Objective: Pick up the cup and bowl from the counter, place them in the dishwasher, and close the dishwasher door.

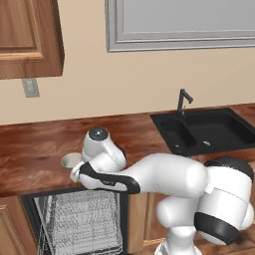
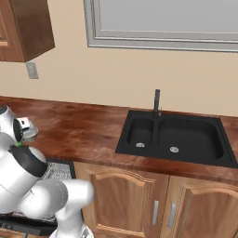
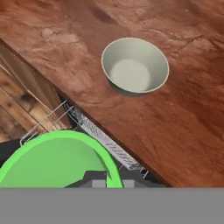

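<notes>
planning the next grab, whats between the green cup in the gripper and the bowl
In the hand view, the cup sits low over the open dishwasher's wire rack; past the counter edge, only bare wood lies before the bowl.

Green cup (image 3: 57, 159) held over the open dishwasher (image 1: 79, 221); pale bowl (image 3: 135, 65) upright on counter (image 3: 183, 127).

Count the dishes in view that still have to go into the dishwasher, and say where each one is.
2. The bowl sits upright on the counter near its front edge. The cup is at the gripper, past the counter's edge above the open dishwasher rack. Others may be hidden behind the arm.
</notes>
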